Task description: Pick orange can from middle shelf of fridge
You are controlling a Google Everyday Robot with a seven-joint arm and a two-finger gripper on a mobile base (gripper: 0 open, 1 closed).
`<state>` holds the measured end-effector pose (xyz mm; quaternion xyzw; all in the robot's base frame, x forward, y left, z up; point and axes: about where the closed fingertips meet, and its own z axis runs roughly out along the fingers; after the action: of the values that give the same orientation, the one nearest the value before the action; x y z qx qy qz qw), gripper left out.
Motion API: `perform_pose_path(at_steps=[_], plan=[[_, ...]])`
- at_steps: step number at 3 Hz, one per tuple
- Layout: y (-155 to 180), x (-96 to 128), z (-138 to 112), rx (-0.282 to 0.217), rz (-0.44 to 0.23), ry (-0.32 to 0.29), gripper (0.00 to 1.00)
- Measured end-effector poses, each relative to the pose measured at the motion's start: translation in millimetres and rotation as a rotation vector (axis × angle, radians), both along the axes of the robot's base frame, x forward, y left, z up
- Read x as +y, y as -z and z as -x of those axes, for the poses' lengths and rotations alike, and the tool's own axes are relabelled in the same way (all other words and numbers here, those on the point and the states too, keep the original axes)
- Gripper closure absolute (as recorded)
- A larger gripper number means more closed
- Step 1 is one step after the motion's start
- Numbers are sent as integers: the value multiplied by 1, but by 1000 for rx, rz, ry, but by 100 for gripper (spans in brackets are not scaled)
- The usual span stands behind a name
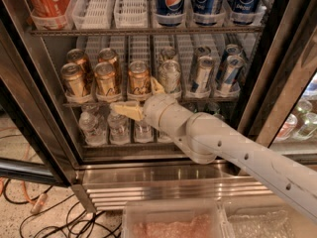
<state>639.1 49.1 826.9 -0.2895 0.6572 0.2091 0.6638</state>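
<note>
Camera view: tool (134, 96) released, just below orange can (139, 79); upper finger half hidden.

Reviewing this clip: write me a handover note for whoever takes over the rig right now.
Tool: open, at the front edge of the middle shelf, with one finger low to the left and one to the right of the rightmost orange can. It is not closed on the can.
Things: that can stands in its lane beside the silver can; the fridge is open.
Done: approach only.
Left: close, lift the can out, withdraw.
</note>
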Motion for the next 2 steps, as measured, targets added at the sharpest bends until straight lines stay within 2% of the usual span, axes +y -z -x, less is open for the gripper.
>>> perform_pose_path(at_steps=[2], plan=[[4, -11, -18, -1, -7, 39, 8]])
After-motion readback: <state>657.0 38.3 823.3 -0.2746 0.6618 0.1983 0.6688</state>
